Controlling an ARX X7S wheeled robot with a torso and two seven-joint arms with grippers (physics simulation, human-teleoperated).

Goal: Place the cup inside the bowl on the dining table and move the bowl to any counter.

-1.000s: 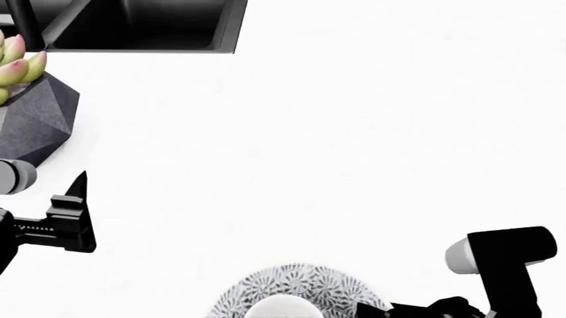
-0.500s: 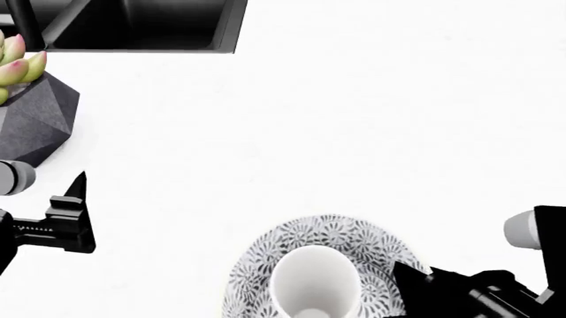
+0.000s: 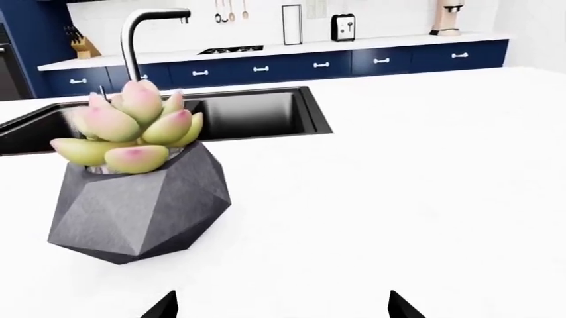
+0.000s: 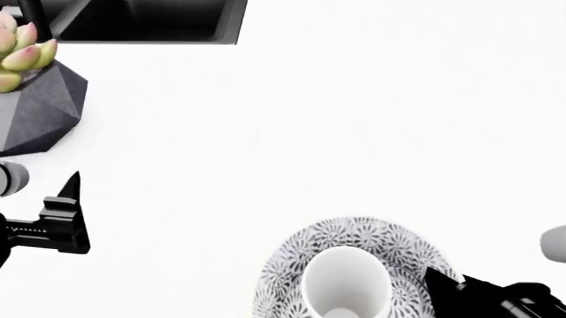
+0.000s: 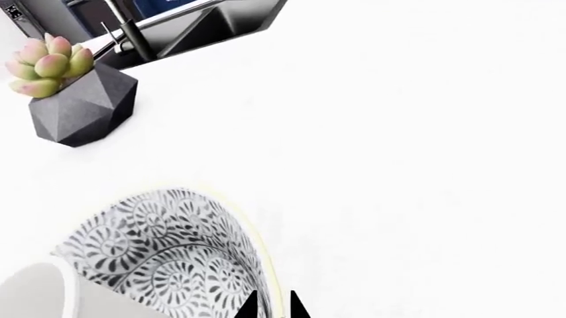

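- Firstly, at the far left a succulent in a faceted grey pot (image 4: 40,109) stands on the white counter (image 4: 354,119), near the black sink (image 4: 146,20); I think it is only decoration and has no part in the task.
- Below it, the left hand (image 4: 69,215) hovers over the bare counter with nothing in it. In the left wrist view its two tips are wide apart, so it is open; it seems to be parked there to leave room for the other arm.
- Further right, the bowl (image 4: 354,265) is at the near edge of the head view, with the cup (image 4: 345,285) standing upright inside it, so the first step looks done.
- At the right, the right hand (image 5: 270,306) is closed on the bowl's rim: in the right wrist view its two tips pinch the pale yellow edge. This grip is probably for carrying bowl and cup together.
- Whether the bowl rests on the counter or is lifted, I cannot tell.
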